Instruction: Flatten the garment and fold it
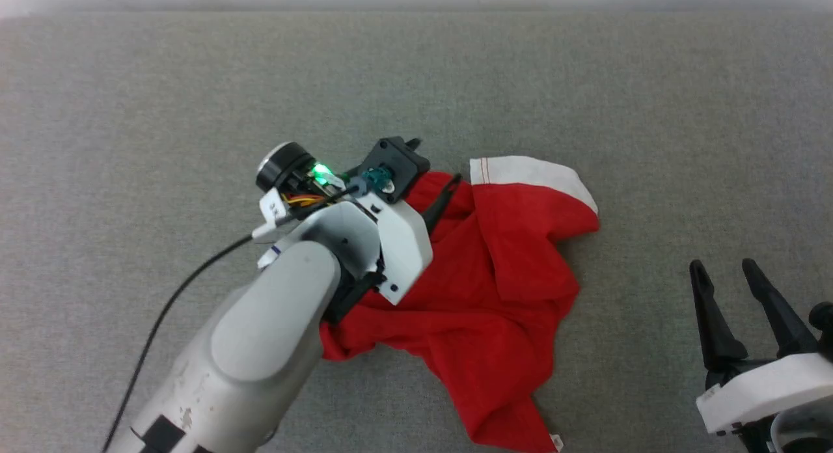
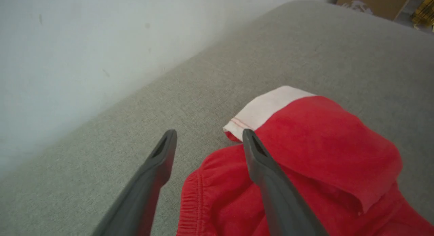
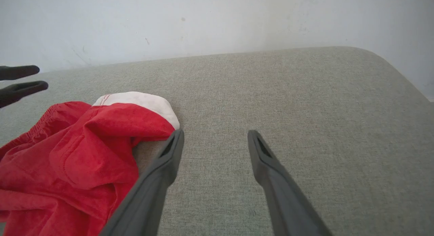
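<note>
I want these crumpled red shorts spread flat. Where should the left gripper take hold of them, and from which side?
Probably the gathered waistband edge, which lies exposed at the left of the shorts, below the open left gripper. Come down from the grey surface side; the white-hemmed leg is folded over the rest.

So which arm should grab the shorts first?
Left. The left jaws stand open over the crumpled shorts, at the elastic waistband; the right jaws stand open off to the side, over grey cushion.

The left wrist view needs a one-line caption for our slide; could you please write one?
Open left gripper poised at the edge of the crumpled red shorts on a grey padded surface.
</note>
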